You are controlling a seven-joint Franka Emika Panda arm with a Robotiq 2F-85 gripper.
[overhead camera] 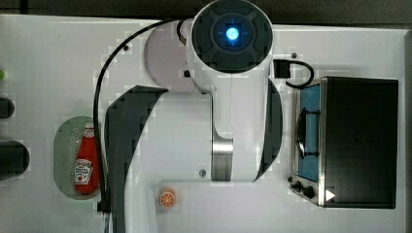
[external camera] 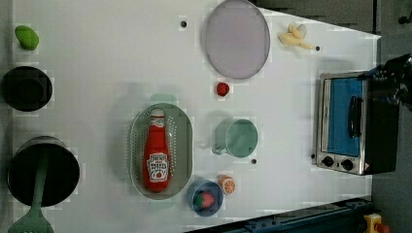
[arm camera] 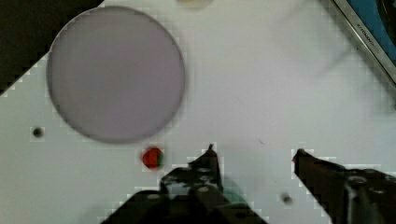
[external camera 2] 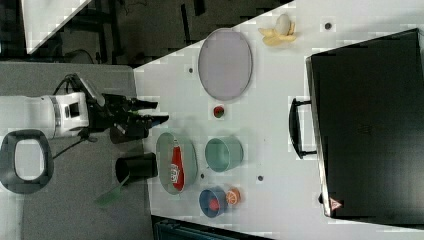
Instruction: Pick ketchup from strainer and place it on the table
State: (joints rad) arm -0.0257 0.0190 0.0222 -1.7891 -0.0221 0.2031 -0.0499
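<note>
The ketchup [external camera: 156, 156], a red squeeze bottle with a white label, lies on its side inside the pale green strainer [external camera: 183, 145] on the white table [external camera: 97, 73]. In the top view the ketchup [overhead camera: 85, 161] and strainer [overhead camera: 63, 155] sit at the far left, beside the arm's dark casing. In the right view my gripper [external camera 2: 157, 111] hangs open high above the table, up and to the left of the strainer [external camera 2: 164, 150] and ketchup [external camera 2: 176, 169]. In the wrist view the gripper [arm camera: 254, 154] stands open with only bare table between its fingertips [arm camera: 210, 156].
Near the strainer stand a teal cup [external camera: 240, 138], a blue bowl [external camera: 205, 196] holding a strawberry, and an orange slice [external camera: 227, 184]. A loose strawberry [external camera: 222, 89], lilac plate [external camera: 236, 39] and banana [external camera: 294, 38] lie further off. Toaster oven [external camera: 350, 124]; black pots [external camera: 42, 170].
</note>
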